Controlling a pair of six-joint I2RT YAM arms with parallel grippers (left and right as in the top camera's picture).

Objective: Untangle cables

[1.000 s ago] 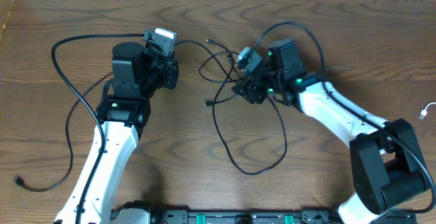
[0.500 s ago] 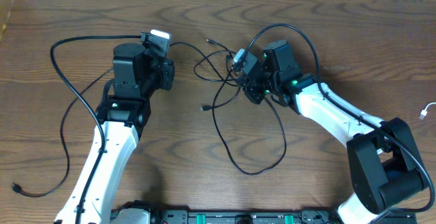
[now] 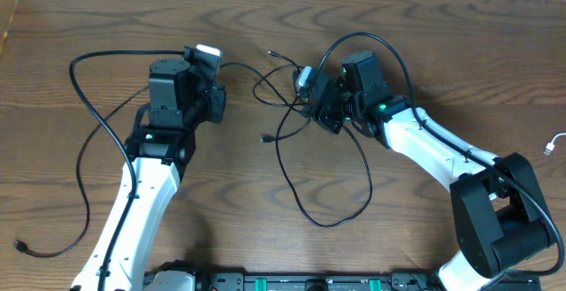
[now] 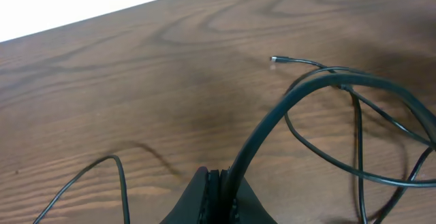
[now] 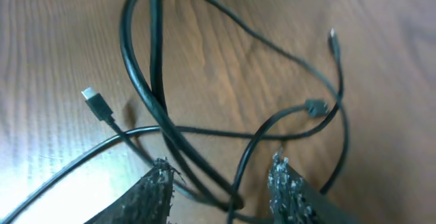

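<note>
A brown wood-grain table (image 3: 88, 17) fills the overhead view. Two robot arms reach up from its 6 o'clock edge. The left arm (image 3: 141, 194), white with black joints, points toward 12 o'clock. The right arm (image 3: 442, 145) enters from 4 o'clock and stretches toward 10 o'clock.

A long black cord (image 3: 124, 53) runs from the left arm's tip out toward 9 o'clock. It curves down the left side of the table and ends in a small plug (image 3: 19, 247) near 8 o'clock. A tangle of black cords (image 3: 281, 114) lies between the two arm tips, just above the table's centre. One loose loop (image 3: 332, 224) of it sags toward 6 o'clock. A short white cord (image 3: 555, 143) lies well apart at the 3 o'clock edge, only partly in view.

In the left wrist view, the left gripper (image 4: 218, 190) has its fingers clenched on the black cord (image 4: 272, 115), which arches up out of them toward 2 o'clock and into the tangle.

In the right wrist view, the right gripper (image 5: 221, 176) has its fingers (image 5: 157, 180) spread apart. Several crossed black strands run through the gap between them without being pinched. A flat plug end (image 5: 99, 103) lies on the table at 10 o'clock of the fingers. A smaller plug (image 5: 315, 106) lies at 2 o'clock.
</note>
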